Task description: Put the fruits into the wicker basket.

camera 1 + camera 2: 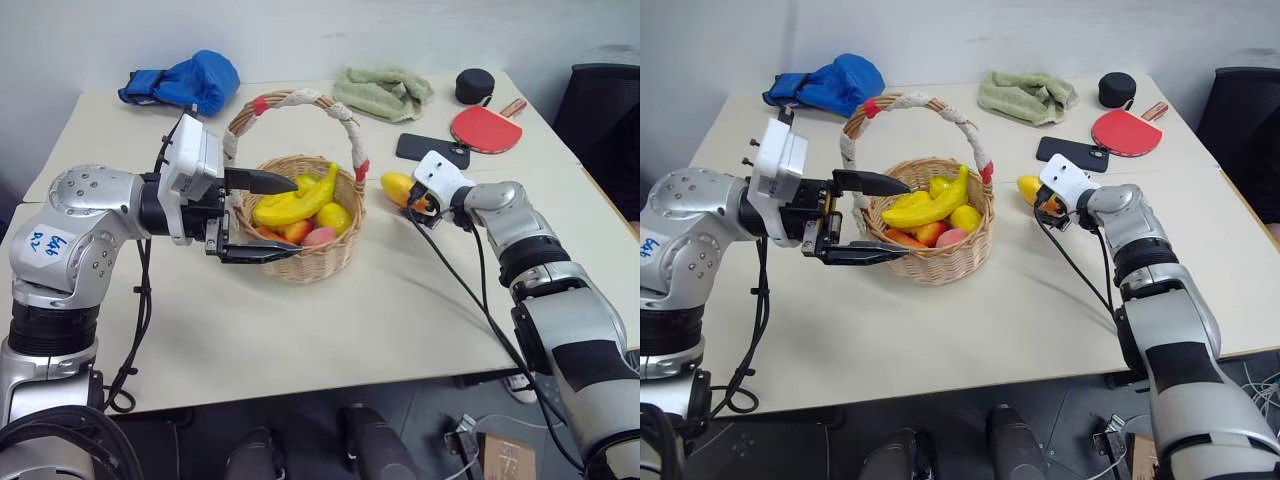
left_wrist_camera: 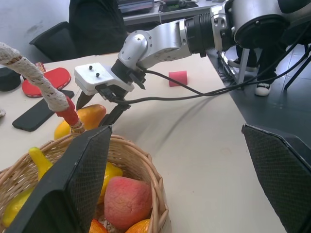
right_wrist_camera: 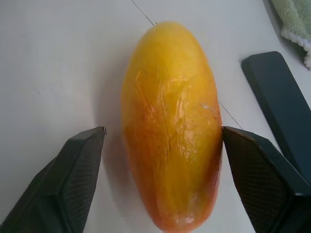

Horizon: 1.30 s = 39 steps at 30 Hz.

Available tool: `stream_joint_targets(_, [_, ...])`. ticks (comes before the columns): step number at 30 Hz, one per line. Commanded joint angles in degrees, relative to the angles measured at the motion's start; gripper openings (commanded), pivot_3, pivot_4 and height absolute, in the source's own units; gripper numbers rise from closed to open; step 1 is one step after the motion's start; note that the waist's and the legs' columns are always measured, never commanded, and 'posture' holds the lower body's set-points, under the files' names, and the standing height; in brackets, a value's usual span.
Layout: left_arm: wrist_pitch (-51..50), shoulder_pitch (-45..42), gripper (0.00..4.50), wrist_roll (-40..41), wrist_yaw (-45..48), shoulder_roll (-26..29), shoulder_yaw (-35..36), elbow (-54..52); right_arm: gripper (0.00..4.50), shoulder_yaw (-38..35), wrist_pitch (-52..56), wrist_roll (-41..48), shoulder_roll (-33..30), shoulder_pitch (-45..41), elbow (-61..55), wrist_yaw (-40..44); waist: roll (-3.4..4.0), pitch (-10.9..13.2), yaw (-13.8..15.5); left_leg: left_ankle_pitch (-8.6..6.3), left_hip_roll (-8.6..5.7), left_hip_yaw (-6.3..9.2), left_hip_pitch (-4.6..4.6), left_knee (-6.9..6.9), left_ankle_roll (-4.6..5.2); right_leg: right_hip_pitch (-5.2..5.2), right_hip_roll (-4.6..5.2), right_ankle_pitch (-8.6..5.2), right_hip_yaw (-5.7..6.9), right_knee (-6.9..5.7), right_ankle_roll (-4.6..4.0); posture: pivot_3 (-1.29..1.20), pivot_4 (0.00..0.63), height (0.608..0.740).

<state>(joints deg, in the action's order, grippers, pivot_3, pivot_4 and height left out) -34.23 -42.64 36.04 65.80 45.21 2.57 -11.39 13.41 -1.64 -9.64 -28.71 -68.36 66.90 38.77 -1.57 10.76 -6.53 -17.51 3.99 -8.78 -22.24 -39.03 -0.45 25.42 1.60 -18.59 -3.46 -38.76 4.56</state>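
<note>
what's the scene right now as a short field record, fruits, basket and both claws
basket: round tan woven wicker basket on the beige table
in basket: curved yellow banana, bumpy yellow lemon, red and orange pieces
outside basket: orange-yellow mango lying on the table
right claw: open, fingers on either side of the mango
left claw: open, at the basket's near rim, one finger over it, one outside

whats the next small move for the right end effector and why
Probably close the right end effector on the mango. It lies on the table beside the wicker basket, and the open fingers already straddle it, one nearly touching, one with a gap.
</note>
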Motion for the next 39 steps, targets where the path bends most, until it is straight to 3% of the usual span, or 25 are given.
stream_joint_targets(1, [-0.28,-0.21,4.5,1.35,-0.66,1.09,2.63,-2.51,2.84,-2.47,-1.92,0.94,-1.16,0.0,0.01,1.76,0.0,0.0,-0.12,0.0,0.01,0.0,0.02,0.0,-0.02,0.0,-0.02,0.0,0.0,-0.02,0.0,0.0,0.15,0.74])
stream_joint_targets(3, [-0.55,-0.24,4.5,1.43,-0.79,1.22,2.97,-2.49,2.38,-4.29,-1.61,3.01,-2.89,1.5,-4.23,5.82,0.0,0.0,-0.1,0.0,0.02,0.0,0.02,0.02,-0.04,0.01,-0.03,0.0,0.0,-0.05,0.0,0.0,0.15,0.74])
stream_joint_targets(5, [-1.04,-0.3,4.5,1.78,-1.12,1.39,3.54,-2.46,2.27,-6.06,1.3,5.94,-6.71,6.79,-16.03,12.21,0.01,0.0,0.11,-0.01,0.02,0.11,0.02,0.03,-0.07,0.0,-0.01,0.0,0.0,-0.1,0.0,0.0,0.15,0.74])
stream_joint_targets(10, [-1.73,-0.09,4.5,2.38,-1.68,1.76,4.52,-2.36,2.27,-12.65,25.12,19.39,-18.89,26.58,-57.07,25.48,0.07,0.04,1.97,-0.04,0.0,0.35,-0.07,0.04,-0.12,0.0,0.0,0.0,0.07,-0.1,0.02,0.0,0.15,0.74])
stream_joint_targets(14, [-1.93,0.06,4.5,2.37,-1.66,1.84,4.75,-2.23,2.27,-17.3,40.67,31.23,-23.79,35.16,-78.02,28.59,0.07,0.04,1.76,-0.04,0.07,0.28,-0.02,-0.06,-0.21,-0.07,-0.11,-0.02,0.08,-0.04,0.0,0.0,0.15,0.74])
stream_joint_targets(16, [-1.83,0.0,4.5,2.2,-1.48,1.85,4.63,-1.86,2.27,-17.14,49.36,37.34,-20.14,31.97,-85.48,24.42,0.05,0.05,1.33,0.02,0.04,0.17,0.16,-0.08,-0.21,-0.19,-0.17,-0.03,0.07,-0.06,-0.04,0.0,0.15,0.74])
stream_joint_targets(20, [-1.04,-1.15,4.5,1.37,-0.69,2.13,4.54,0.76,2.27,-12.49,56.99,40.24,-8.68,22.2,-88.82,14.88,0.04,0.06,0.66,0.12,0.04,0.21,0.5,-0.04,-0.33,-0.4,-0.22,0.06,0.01,-0.17,-0.24,0.0,0.15,0.74])
stream_joint_targets(26, [1.68,-2.82,4.5,-0.77,0.87,3.73,5.02,6.42,2.27,-0.98,52.98,31.09,2.67,12.41,-78.49,6.03,0.01,0.03,1.13,0.15,0.01,0.35,0.28,0.07,-0.32,-0.21,-0.16,-0.03,0.03,-0.11,-0.41,0.0,0.15,0.74])
stream_joint_targets(30, [2.31,-3.56,4.5,-0.81,1.08,3.56,4.94,7.25,3.51,2.51,49.16,26.71,5.16,10.84,-72.59,4.14,-0.01,0.03,1.79,0.06,-0.04,0.33,-0.19,-0.04,-0.1,0.14,-0.04,0.02,0.08,0.04,-0.31,0.0,0.15,0.74])
stream_joint_targets(33, [2.26,-3.07,4.5,-0.4,1.0,3.32,4.91,6.63,4.48,-0.07,49.95,28.27,5.33,11.26,-75.69,3.71,0.0,0.03,1.81,0.0,-0.07,0.33,-0.33,-0.04,0.01,0.14,0.02,0.06,0.15,0.21,-0.22,0.0,0.15,0.74])
stream_joint_targets(39, [1.98,-1.73,4.5,0.03,0.53,2.95,5.22,5.87,4.48,-18.06,67.03,45.77,1.29,18.87,-93.48,2.99,-0.03,0.02,2.17,-0.02,0.01,0.49,-0.37,-0.03,-0.01,0.14,0.01,0.08,0.24,0.16,-0.19,0.0,0.15,0.74])
